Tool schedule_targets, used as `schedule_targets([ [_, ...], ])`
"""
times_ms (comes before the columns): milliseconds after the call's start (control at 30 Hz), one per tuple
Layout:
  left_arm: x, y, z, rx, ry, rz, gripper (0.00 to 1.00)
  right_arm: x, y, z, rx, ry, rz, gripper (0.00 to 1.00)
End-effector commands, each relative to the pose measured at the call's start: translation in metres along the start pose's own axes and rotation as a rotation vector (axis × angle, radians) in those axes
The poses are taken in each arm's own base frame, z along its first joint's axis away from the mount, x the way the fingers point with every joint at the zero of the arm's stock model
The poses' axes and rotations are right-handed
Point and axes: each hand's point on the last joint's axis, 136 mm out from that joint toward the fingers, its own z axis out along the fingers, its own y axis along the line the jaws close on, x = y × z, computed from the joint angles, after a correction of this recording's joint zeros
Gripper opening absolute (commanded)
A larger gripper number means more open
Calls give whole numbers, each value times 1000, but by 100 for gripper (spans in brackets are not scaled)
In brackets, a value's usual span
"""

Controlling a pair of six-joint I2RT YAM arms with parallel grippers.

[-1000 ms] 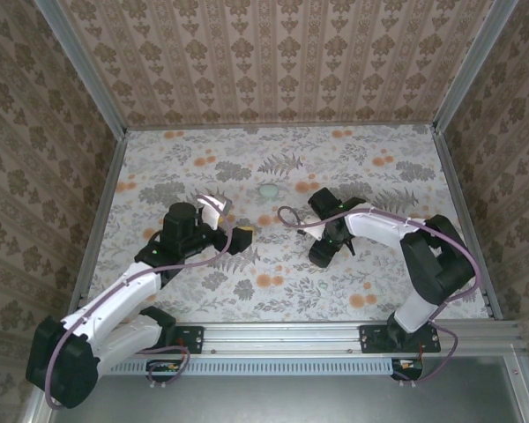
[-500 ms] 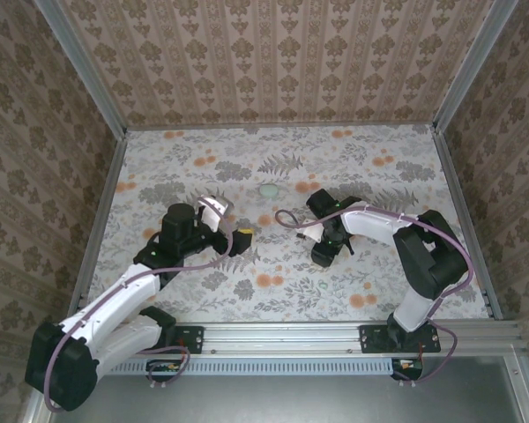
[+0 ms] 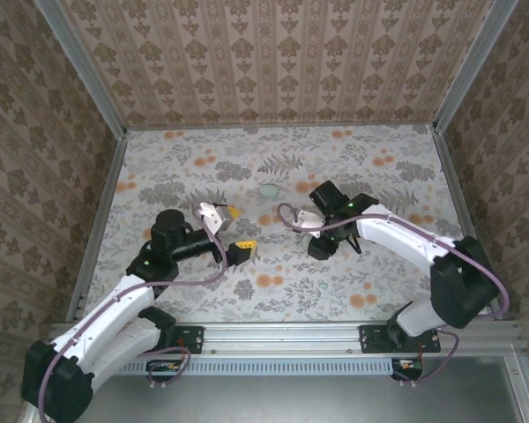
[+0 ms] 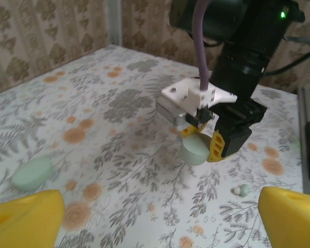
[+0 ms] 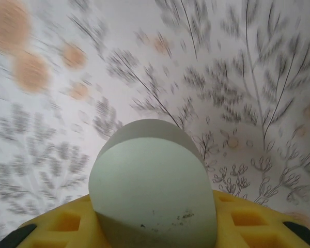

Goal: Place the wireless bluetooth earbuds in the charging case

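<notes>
Desk [image 3: 397, 176]: flower-printed, and it carried everything I watched.
Charging case [image 3: 268, 190]: lay as a smooth mint-green oval pebble toward the far side of the desk, between the two arms and apart from both end effectors.
Earbud [image 3: 323, 285]: I made out one tiny pale bit on the desk, on the near side of the right arm and well apart from the case.
Left end effector [image 3: 238, 231]: spread wide with nothing in it, left of centre; its yellow fingertips [image 4: 26, 217] sat at both lower corners of the wrist view.
Right end effector [image 3: 317, 238]: clamped on a mint-green rounded piece [image 5: 152, 186] much like the case in size; the piece was held clear of the desk.
</notes>
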Motion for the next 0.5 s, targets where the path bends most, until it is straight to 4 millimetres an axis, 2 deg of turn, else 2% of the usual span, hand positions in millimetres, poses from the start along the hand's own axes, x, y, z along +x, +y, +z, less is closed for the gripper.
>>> schedule_targets([
  [0,-23,-28,-2,145,-64,103,94,-23,31,-43,-69,-94,-93,36],
  [233,-35,-54,10,272,-49,144,84,-57,74,-92,-155,-175,-184,36],
  [467,-37,-77,22,364,-3,161,81,-78,99,-120,-196,-216,-260,36],
])
